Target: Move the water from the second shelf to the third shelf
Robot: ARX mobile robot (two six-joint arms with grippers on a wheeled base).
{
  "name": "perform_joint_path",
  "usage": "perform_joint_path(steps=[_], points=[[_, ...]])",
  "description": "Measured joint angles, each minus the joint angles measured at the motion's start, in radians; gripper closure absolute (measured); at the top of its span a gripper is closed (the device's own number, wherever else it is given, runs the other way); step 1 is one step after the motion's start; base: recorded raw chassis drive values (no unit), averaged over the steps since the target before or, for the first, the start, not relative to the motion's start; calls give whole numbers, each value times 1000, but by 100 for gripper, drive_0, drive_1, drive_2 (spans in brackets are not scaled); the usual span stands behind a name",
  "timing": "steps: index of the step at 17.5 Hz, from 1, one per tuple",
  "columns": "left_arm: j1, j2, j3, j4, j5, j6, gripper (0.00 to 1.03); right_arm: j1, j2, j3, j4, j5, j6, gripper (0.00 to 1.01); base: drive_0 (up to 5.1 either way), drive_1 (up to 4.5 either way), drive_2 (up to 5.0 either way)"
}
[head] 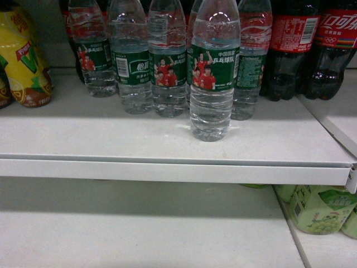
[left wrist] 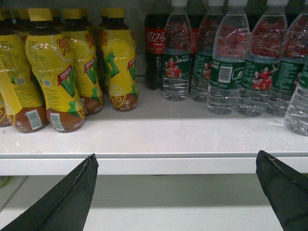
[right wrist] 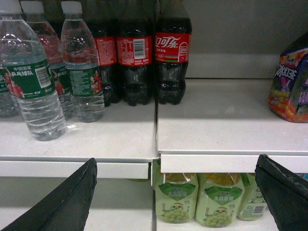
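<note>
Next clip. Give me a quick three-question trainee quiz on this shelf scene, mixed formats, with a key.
1. True or false: the front water bottle stands nearer the shelf edge than the other water bottles behind it.
2. Multiple choice: in the left wrist view, what stands left of the water? A) yellow tea bottles B) green grape drinks C) snack bags
3. Fill in: both the left gripper and the right gripper are ____ and hold nothing.

Key: 1 true; 2 A; 3 open
</note>
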Motion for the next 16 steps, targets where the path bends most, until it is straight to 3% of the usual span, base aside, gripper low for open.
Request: perform_joint_path(steps=[16], points=[[0,0,0,0,0,0,5,0,0,0,0,0,0,3,0,0,0]])
